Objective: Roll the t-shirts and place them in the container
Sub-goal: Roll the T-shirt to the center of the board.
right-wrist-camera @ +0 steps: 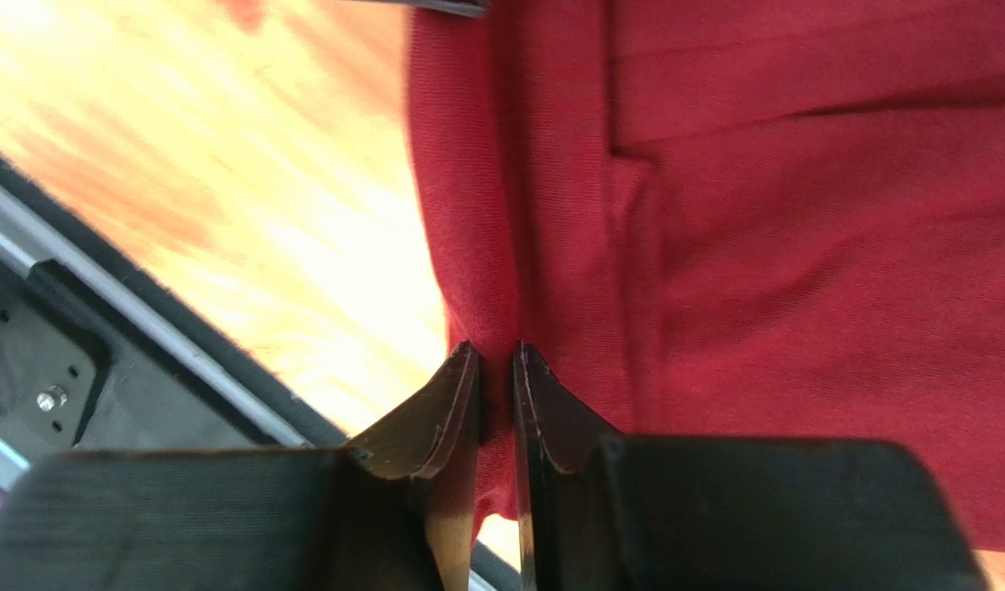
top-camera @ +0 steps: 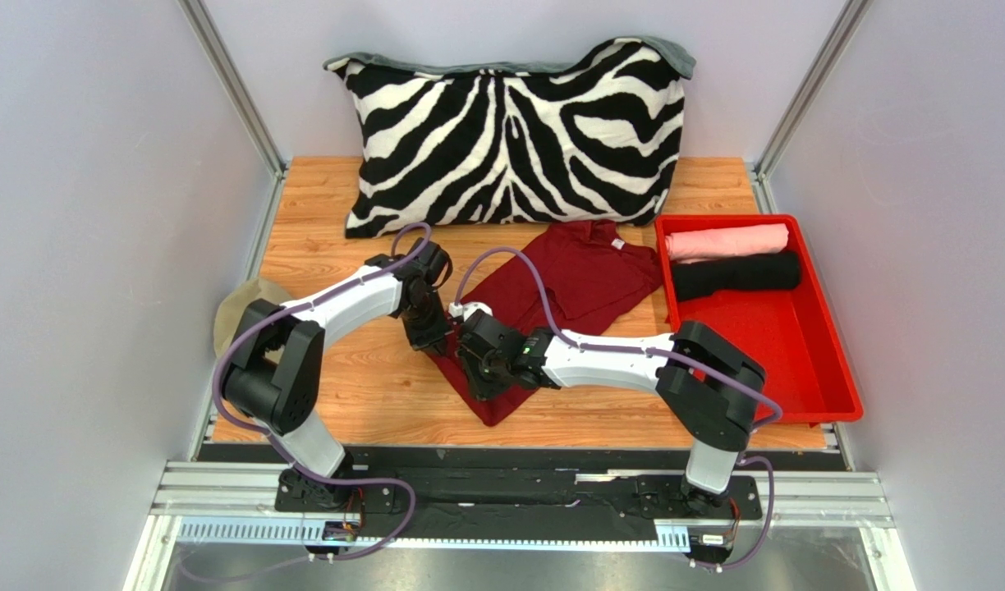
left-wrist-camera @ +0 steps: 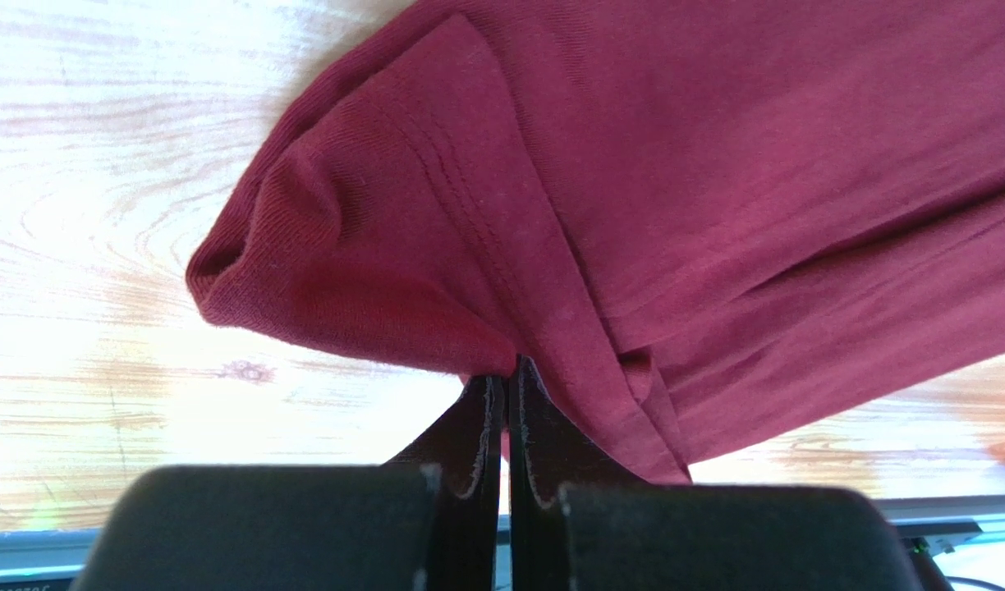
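Note:
A maroon t-shirt (top-camera: 582, 277) lies folded into a long strip on the wooden table, running from the zebra pillow toward the near edge. At its near end both grippers meet. My left gripper (top-camera: 429, 341) (left-wrist-camera: 510, 369) is shut on a bunched corner of the maroon t-shirt (left-wrist-camera: 668, 185), which lifts off the wood there. My right gripper (top-camera: 477, 369) (right-wrist-camera: 495, 355) is shut on the hem edge of the same maroon t-shirt (right-wrist-camera: 779, 246), with cloth pinched between its narrow jaws. A rolled pale pink t-shirt (top-camera: 726, 240) and a rolled black t-shirt (top-camera: 736, 275) lie in the red tray.
The red tray (top-camera: 828, 369) stands at the right of the table. A large zebra-striped pillow (top-camera: 514, 136) leans against the back wall. A khaki cap (top-camera: 236, 314) sits at the left edge behind my left arm. A metal rail runs along the near edge.

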Motion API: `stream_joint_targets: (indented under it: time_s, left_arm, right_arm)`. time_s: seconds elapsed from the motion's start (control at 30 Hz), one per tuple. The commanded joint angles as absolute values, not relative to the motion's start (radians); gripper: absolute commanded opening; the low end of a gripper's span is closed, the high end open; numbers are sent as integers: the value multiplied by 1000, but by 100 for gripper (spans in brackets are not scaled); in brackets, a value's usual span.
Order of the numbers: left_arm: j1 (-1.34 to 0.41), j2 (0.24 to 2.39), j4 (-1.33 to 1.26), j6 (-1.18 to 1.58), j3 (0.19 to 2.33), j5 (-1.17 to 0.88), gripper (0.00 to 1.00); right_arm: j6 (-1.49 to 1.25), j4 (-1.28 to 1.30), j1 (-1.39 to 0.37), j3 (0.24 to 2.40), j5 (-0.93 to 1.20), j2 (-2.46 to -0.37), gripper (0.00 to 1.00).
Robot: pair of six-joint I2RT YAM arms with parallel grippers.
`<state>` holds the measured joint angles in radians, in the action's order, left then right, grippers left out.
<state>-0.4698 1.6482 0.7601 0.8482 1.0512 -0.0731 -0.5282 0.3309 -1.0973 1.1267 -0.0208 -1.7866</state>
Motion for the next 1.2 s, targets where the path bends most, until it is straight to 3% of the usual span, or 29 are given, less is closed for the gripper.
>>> stream_joint_targets:
  time_s: [0.0, 0.3, 0.47, 0.63, 0.77, 0.87, 1.17]
  left_arm:
    - [-472, 1654, 746, 812, 1104, -68, 5]
    - [-472, 1597, 700, 747, 1097, -98, 39]
    - [-471, 1468, 609, 735, 1026, -127, 45]
    - [-463, 1344, 548, 764, 922, -159, 42]
    - [-442, 1299, 451, 811, 786, -218, 24]
    - [-437, 1307, 350, 836, 736, -267, 17]
    - [-437, 1445, 201, 862, 733, -314, 10]
  right_arm:
    - [-566, 272, -1046, 1092, 23, -1767, 16]
    - [-621, 167, -947, 1023, 216, -1776, 14]
    - [-652, 109, -914, 993, 285, -1792, 14]
    - [-692, 61, -894, 966, 328, -1804, 13]
    - [-722, 25, -882, 936, 345, -1805, 13]
    - [-736, 9, -877, 917, 350, -1805, 13]
    - [-756, 9, -873, 884, 331, -1779, 13]
